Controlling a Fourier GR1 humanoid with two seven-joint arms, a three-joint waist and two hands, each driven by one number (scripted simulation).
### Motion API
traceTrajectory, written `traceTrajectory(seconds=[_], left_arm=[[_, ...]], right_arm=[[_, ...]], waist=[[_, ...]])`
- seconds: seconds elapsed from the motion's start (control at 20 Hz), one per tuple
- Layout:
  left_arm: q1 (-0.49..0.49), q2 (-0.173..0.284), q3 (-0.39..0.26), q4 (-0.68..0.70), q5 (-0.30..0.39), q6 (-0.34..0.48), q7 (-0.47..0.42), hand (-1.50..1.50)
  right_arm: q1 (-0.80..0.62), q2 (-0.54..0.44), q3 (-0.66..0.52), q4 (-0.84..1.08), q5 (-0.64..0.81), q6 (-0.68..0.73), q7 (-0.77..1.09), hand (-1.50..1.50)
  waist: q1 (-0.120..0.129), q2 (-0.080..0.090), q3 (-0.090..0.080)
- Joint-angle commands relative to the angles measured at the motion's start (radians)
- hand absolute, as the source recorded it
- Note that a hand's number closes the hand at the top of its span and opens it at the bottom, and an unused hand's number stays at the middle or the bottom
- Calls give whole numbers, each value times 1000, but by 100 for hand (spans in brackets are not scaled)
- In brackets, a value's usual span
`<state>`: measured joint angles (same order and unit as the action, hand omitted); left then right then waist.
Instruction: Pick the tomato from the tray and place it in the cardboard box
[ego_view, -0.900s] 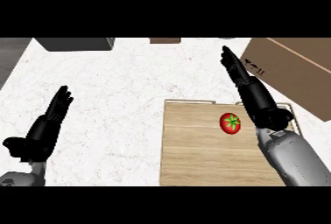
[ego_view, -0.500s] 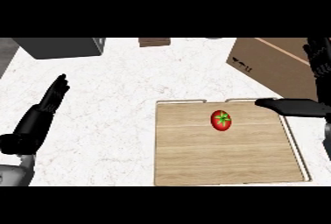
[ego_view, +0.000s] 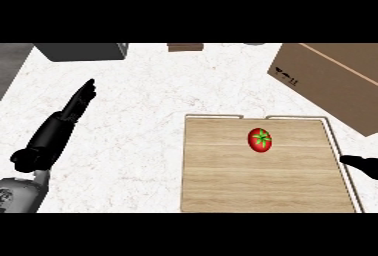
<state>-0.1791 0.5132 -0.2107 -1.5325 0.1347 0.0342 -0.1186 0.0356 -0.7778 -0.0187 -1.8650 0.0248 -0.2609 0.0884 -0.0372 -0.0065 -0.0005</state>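
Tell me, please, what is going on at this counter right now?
Nothing is held yet. The tomato lies on the wooden tray, untouched. The right hand shows only at the view's right edge, beside the tray. The left hand rests open on the left. The cardboard box stands beyond the tray.

Tomato (ego_view: 259, 140) lies on tray (ego_view: 221, 190); right robot hand (ego_view: 360, 164) barely visible.

A kitchen: a white marble table (ego_view: 148, 125) carries a wooden tray (ego_view: 244, 185), with a tomato (ego_view: 259, 140) on it and a cardboard box (ego_view: 332, 80) beyond it.
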Motion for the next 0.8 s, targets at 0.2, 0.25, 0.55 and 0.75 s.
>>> traceTrajectory(seconds=[0.2,0.25,0.55,0.75], left_arm=[[-16,-31,-14,-2,-28,-17,-3,0],[-70,-33,-16,9,-42,-13,26,0],[-62,-55,-29,-6,-46,-29,35,0],[-89,-65,-8,33,-52,-42,22,0]], right_arm=[[11,-206,46,-140,93,207,250,-150],[30,-182,129,-172,159,195,281,-150],[-179,-252,246,-255,92,422,603,-150],[-314,-204,359,-210,127,520,747,-150]], waist=[[39,6,-2],[35,8,-2],[71,11,-3],[67,12,-2]])
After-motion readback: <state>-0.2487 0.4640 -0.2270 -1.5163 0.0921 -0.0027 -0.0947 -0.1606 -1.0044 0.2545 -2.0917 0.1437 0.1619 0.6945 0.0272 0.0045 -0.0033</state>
